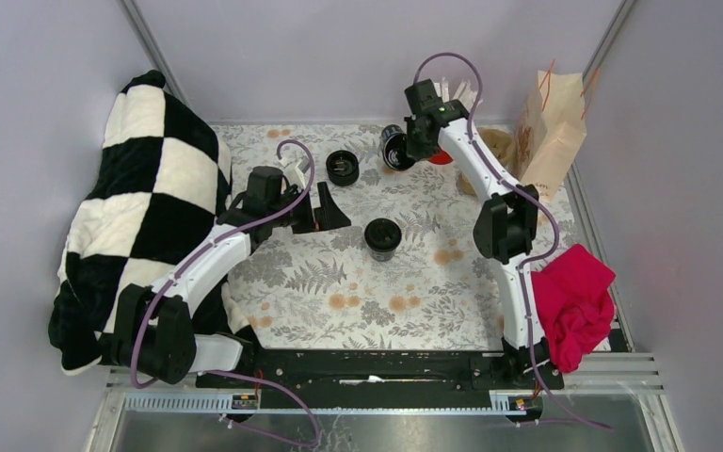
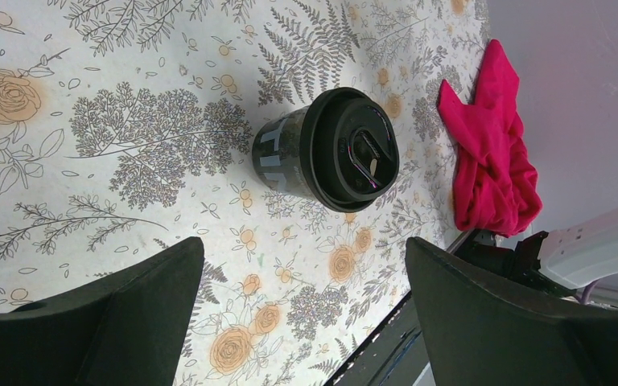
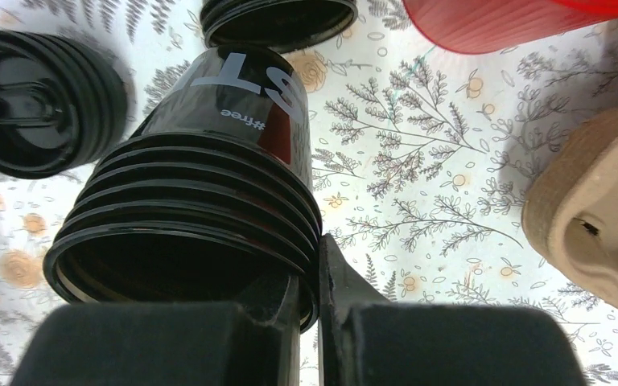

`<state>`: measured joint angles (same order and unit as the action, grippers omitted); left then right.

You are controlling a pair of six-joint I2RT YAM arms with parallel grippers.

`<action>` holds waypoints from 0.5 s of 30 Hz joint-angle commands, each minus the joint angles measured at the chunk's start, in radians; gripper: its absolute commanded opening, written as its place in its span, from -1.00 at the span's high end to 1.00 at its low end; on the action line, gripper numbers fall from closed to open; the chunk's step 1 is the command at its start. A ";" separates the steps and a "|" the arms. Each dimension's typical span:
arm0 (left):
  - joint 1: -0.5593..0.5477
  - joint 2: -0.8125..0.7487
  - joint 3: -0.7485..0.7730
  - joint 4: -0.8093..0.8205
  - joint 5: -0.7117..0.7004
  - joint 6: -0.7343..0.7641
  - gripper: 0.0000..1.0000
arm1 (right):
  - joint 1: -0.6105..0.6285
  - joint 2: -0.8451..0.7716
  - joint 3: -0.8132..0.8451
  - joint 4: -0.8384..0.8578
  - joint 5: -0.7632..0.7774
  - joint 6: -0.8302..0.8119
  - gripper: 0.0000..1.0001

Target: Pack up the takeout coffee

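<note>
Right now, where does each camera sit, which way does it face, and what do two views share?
Top external: above and behind, looking down on the table; left arm and right arm show.
Left wrist: on the left arm, facing the lidded coffee cup; the open left gripper frames it.
Right wrist: on the right arm, facing a stack of black cups; the right gripper pinches its rim.
Shared: top and left wrist both show the coffee cup and pink cloth.
</note>
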<state>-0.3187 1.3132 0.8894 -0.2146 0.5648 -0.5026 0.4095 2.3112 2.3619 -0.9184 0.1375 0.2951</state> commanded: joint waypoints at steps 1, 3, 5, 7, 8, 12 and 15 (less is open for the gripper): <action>0.005 -0.034 -0.007 0.054 0.009 0.000 -0.98 | -0.004 -0.004 -0.038 0.073 -0.035 -0.030 1.00; 0.004 -0.029 -0.008 0.056 0.003 0.001 -0.98 | -0.005 -0.049 -0.140 0.162 -0.036 -0.044 1.00; 0.004 -0.019 -0.001 0.061 -0.001 0.004 -0.98 | -0.005 -0.122 -0.304 0.295 -0.040 -0.061 1.00; 0.004 -0.009 0.000 0.090 -0.007 -0.009 -0.98 | -0.005 -0.204 -0.471 0.455 -0.028 -0.078 1.00; 0.005 -0.001 0.002 0.109 -0.012 -0.023 -0.98 | -0.009 -0.238 -0.553 0.535 -0.028 -0.089 1.00; 0.004 0.063 0.048 0.183 -0.054 -0.107 -0.97 | -0.049 -0.325 -0.753 0.714 -0.055 -0.092 1.00; -0.001 0.128 0.115 0.243 -0.068 -0.142 -0.97 | -0.069 -0.388 -0.897 0.847 -0.080 -0.097 1.00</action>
<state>-0.3187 1.3727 0.9100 -0.1165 0.5392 -0.5781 0.3805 2.0308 1.5963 -0.3325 0.0879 0.2203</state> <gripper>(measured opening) 0.988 0.077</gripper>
